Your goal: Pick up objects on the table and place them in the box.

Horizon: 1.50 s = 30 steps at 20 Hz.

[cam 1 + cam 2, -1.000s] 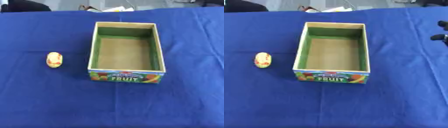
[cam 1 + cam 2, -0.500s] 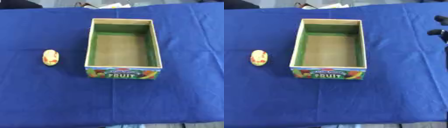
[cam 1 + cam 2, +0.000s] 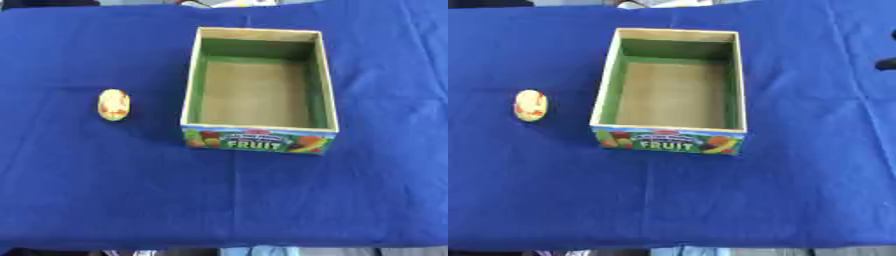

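One small yellow oval thing [image 3: 114,104] sits on the table [image 3: 105,190], left of the empty box [image 3: 260,144]. Looks light, smooth, probably rolls, so pinch across its middle. Right hand [image 3: 887,61] barely shows; can't tell its fingers.

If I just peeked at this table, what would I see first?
The big open box in the middle of the blue cloth, green inside, empty, with FRUIT printed on its front. Next, a small yellow thing with red marks lying alone to the box's left. At the right edge of the right eye view, a dark bit of the right hand pokes in.
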Available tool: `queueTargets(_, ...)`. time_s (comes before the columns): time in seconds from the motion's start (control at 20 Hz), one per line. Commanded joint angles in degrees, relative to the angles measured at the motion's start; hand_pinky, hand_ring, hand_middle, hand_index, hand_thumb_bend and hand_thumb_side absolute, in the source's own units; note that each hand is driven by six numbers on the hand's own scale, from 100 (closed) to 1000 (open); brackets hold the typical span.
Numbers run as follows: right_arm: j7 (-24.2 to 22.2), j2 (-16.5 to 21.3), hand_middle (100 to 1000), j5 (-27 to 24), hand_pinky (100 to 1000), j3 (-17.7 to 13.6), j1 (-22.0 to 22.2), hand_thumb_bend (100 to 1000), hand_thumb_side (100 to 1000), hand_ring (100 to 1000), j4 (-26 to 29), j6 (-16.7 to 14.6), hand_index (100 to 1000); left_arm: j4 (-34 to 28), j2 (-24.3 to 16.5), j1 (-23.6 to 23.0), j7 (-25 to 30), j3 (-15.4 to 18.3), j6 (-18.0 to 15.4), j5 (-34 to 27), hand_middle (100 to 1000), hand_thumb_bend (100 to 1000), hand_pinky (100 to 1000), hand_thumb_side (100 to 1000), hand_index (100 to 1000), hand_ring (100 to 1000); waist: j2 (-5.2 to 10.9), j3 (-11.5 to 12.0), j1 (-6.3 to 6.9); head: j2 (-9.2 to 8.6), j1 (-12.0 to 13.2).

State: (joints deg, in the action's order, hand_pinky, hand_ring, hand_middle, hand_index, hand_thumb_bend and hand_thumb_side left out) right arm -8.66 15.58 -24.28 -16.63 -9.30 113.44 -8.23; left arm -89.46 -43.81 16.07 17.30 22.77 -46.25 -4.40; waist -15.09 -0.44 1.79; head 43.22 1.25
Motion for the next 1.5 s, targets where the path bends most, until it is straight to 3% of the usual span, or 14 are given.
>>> queueTargets(0.05, -0.30, 1.72, 526, -0.15, 558, 0.24, -0.41, 100, 1000, 769, 1.15, -0.51, 862, 3.50, -6.26, 2.49, 1.21, -3.10, -5.22, 7.74, 697, 100, 673, 509, 956, 709, 0.75, -0.19, 0.12, -0.01, 0.30)
queueTargets(0.15, -0.48, 1.74, 526, -0.20, 559, 0.39, -0.37, 100, 1000, 769, 1.15, -0.51, 863, 5.82, -8.12, 4.55, 1.38, -6.12, -5.60, 12.43, 725, 100, 690, 563, 976, 738, 0.79, -0.38, 0.16, -0.39, 0.49)
queueTargets(0.4, -0.98, 1.64, 525, -0.11, 559, 0.77, -0.27, 100, 1000, 771, 1.15, -0.26, 864, 12.13, -9.74, 10.20, 3.67, -11.87, -5.71, 22.42, 746, 100, 700, 976, 989, 768, 0.91, -0.87, 0.25, -1.63, 0.92)
queueTargets(0.45, -1.08, 1.61, 525, -0.09, 559, 0.84, -0.27, 100, 1000, 771, 1.15, -0.19, 864, 13.33, -9.61, 11.29, 4.06, -12.78, -5.71, 24.22, 746, 100, 700, 1000, 988, 770, 0.92, -0.99, 0.27, -1.88, 1.02)
queueTargets(0.55, -1.24, 1.55, 525, -0.04, 559, 0.93, -0.27, 100, 1000, 771, 1.15, -0.10, 864, 14.89, -9.05, 12.96, 4.27, -14.19, -5.71, 27.06, 747, 153, 700, 1000, 988, 773, 0.90, -1.18, 0.31, -2.30, 1.11)
queueTargets(0.8, -1.57, 1.37, 525, 0.22, 559, 1.13, -0.29, 100, 1000, 772, 1.15, 0.25, 866, 17.21, -7.07, 15.56, 4.50, -16.96, -5.71, 32.36, 770, 100, 715, 1000, 1000, 793, 0.80, -1.44, 0.51, -3.15, 1.13)
queueTargets(1.0, -1.92, 1.23, 525, 0.42, 560, 1.35, -0.38, 100, 1000, 773, 1.15, 0.69, 867, 20.04, -5.49, 17.48, 8.87, -20.01, -5.71, 35.53, 804, 100, 739, 1000, 1000, 818, 0.80, -1.71, 0.67, -3.34, 1.42)
queueTargets(1.05, -1.99, 1.20, 524, 0.45, 560, 1.38, -0.39, 100, 1000, 773, 1.15, 0.75, 867, 20.89, -5.01, 18.05, 10.11, -20.51, -5.71, 35.84, 814, 176, 746, 1000, 1000, 825, 0.80, -1.78, 0.67, -3.31, 1.52)
queueTargets(1.25, -2.23, 1.03, 524, 0.51, 560, 1.50, -0.31, 100, 1000, 774, 1.15, 0.78, 867, 23.93, -3.20, 20.56, 14.20, -21.45, -5.71, 38.14, 830, 331, 751, 1000, 1000, 838, 0.80, -2.07, 0.56, -3.30, 1.91)
queueTargets(1.5, -2.68, 0.80, 524, 0.67, 561, 1.76, -0.32, 100, 1000, 775, 1.15, 0.98, 868, 26.08, -0.81, 22.94, 15.83, -22.60, -5.71, 42.51, 845, 418, 753, 1000, 1000, 850, 0.73, -1.99, 0.43, -3.17, 2.32)
